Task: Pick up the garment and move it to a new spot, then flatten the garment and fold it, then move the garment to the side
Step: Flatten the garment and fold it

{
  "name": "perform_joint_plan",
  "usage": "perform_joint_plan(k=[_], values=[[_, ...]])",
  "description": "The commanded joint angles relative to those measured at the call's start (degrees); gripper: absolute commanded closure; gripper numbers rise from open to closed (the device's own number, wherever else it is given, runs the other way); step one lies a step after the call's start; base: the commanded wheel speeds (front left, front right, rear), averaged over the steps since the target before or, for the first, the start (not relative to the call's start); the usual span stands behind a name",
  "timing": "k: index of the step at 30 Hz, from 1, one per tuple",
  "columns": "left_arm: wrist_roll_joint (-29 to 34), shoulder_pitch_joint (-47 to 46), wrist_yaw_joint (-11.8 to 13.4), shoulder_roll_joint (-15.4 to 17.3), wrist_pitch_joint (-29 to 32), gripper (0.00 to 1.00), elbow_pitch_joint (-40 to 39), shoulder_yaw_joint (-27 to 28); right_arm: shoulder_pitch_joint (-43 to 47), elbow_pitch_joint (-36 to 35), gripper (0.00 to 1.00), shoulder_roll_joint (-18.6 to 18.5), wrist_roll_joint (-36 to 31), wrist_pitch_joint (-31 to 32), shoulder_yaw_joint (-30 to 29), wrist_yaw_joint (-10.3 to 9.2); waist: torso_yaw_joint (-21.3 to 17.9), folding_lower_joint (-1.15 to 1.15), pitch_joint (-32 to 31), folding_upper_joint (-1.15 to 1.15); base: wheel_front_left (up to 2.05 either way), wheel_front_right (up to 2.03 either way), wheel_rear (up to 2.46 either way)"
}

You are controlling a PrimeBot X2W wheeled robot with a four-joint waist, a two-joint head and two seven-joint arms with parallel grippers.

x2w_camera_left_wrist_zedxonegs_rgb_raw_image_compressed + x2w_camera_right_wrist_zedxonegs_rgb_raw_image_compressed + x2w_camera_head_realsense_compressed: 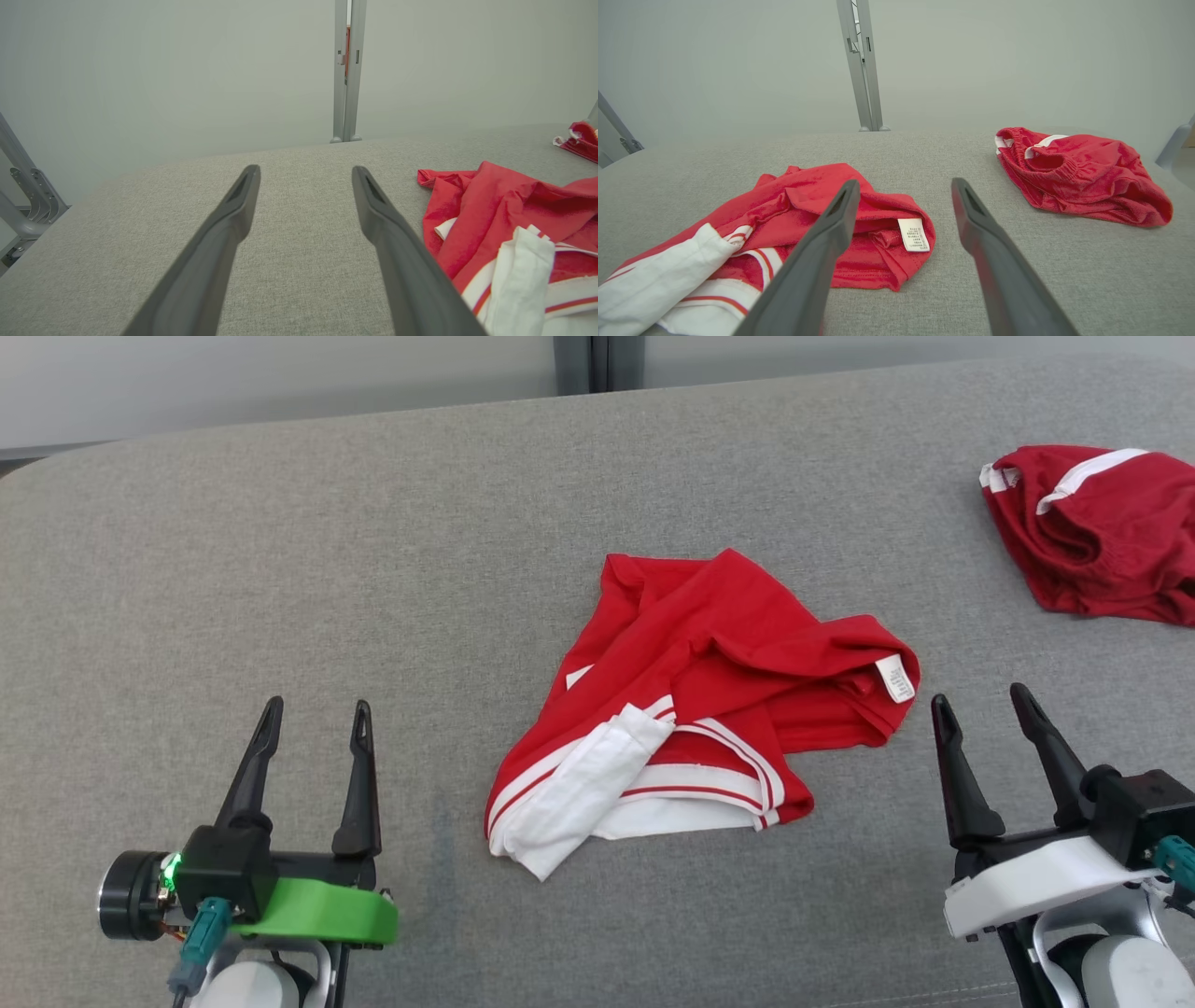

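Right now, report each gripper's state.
Left gripper: open, holding nothing.
Right gripper: open, holding nothing, just beside the red garment.

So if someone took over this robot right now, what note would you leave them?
Hands: left hand at the lower left and right hand just right of the garment, both open, empty.
The red and white garment lies crumpled mid grey surface, label showing, touching neither hand.
A darker red garment sits bunched far right.
Done: no flattening or folding visible.
Left: flatten, fold, move aside.
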Motion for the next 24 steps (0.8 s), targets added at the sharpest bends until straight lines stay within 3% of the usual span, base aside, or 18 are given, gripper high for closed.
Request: perform_joint_plan(k=[1,9,17,23,24], values=[[-0.46,-0.94,0.09,0.17,0.09,0.0,-0.25,-0.08,-1.04,0.59,0.0,-0.58,0.54,0.91,0.45,-0.09,0.35,0.0,0.56,0.0,0.0,0.0,0.0],[-0.41,-3.39,-0.32,-0.69,-0.42,0.0,0.02,-0.69,-4.15,8.65,0.0,-2.97,3.96,7.09,5.01,-0.09,2.25,0.0,3.64,0.0,0.0,0.0,0.0],[0.07,-6.03,-0.9,-1.52,-0.84,0.0,0.74,-1.1,-12.46,19.07,0.0,-3.76,5.51,4.54,7.38,-0.09,3.44,0.0,7.43,0.0,0.0,0.0,0.0],[0.34,-7.16,-1.37,-2.05,-1.08,0.0,1.35,-1.24,-16.6,24.81,0.0,-3.05,5.23,1.48,5.55,-0.08,3.81,0.0,8.53,0.0,0.0,0.0,0.0],[0.39,-7.29,-1.38,-2.11,-1.12,0.0,1.41,-1.22,-17.04,25.38,0.24,-2.9,5.45,0.76,5.27,-0.09,3.8,0.0,8.64,0.0,0.0,0.0,0.0]])
